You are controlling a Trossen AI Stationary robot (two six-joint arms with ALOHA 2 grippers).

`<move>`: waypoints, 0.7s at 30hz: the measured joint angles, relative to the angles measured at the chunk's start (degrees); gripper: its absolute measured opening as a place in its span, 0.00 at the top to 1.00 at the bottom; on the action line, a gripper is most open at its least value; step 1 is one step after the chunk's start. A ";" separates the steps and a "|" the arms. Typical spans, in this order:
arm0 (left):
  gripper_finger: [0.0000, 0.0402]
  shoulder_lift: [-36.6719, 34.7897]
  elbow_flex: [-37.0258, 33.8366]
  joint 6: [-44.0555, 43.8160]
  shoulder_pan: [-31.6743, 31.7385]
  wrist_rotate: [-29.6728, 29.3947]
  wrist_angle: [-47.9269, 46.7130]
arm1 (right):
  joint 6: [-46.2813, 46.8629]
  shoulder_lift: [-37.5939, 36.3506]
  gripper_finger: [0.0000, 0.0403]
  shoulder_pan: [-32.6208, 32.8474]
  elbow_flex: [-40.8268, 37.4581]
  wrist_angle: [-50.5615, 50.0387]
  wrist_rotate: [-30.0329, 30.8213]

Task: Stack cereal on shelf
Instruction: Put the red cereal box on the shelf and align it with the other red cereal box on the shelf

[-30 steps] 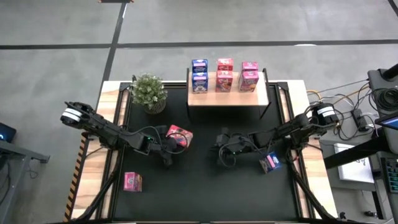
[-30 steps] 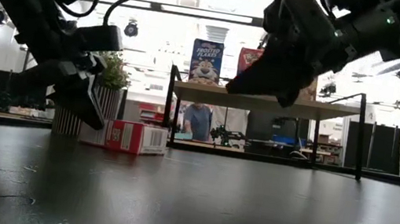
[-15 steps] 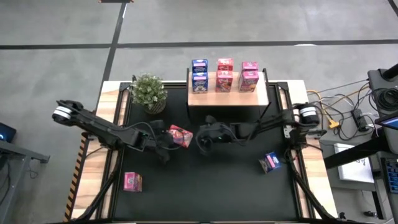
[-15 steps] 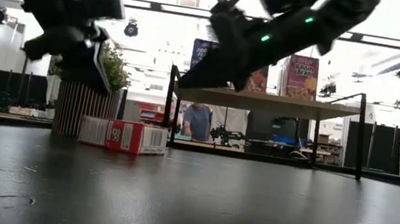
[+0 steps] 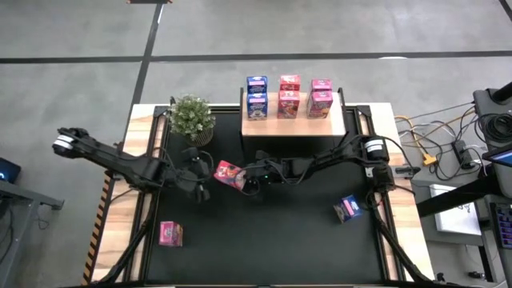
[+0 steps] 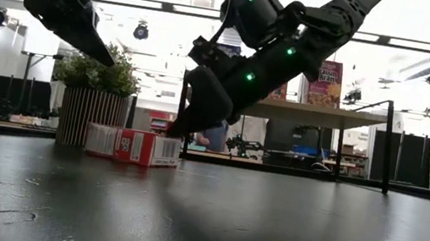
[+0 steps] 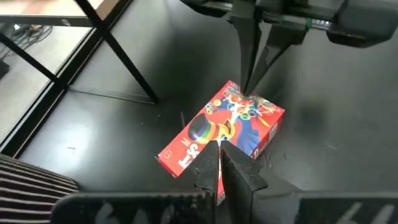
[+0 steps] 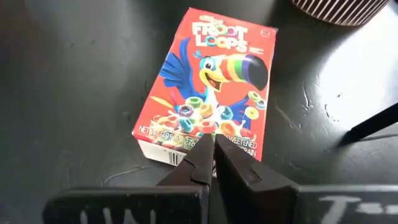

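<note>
Two grippers flank your Froot Loops box (image 5: 228,174), flat mid-table, nearer the far edge | right gripper (image 5: 249,185) pressed together, tips at its end | left gripper (image 5: 201,175) pressed together, just beside | shelf (image 5: 293,124) at far edge holds six boxes

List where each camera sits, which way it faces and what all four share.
High: overhead, straight down; both arms, shelf, plant.
Low: table height, level toward the room; both arms come in from above.
Left wrist: past the shut left gripper toward the right gripper.
Right wrist: past the shut right gripper at the table.
Shared: the Froot Loops box lying flat.
</note>
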 joint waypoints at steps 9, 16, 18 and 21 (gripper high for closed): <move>1.00 -2.01 -2.19 -3.15 0.07 -2.43 2.48 | 0.77 -0.26 0.98 0.15 -0.72 -2.24 0.00; 1.00 -1.46 -2.60 -4.79 0.09 -3.56 2.23 | 0.90 -0.39 0.98 0.93 -0.79 -3.23 0.38; 1.00 -0.98 -2.63 -4.80 0.07 -4.52 1.72 | 0.98 -0.39 0.98 1.00 -0.79 -3.32 0.39; 1.00 0.34 -2.68 -5.32 0.10 -6.17 -0.78 | 0.98 -0.39 0.98 1.01 -0.83 -3.43 0.36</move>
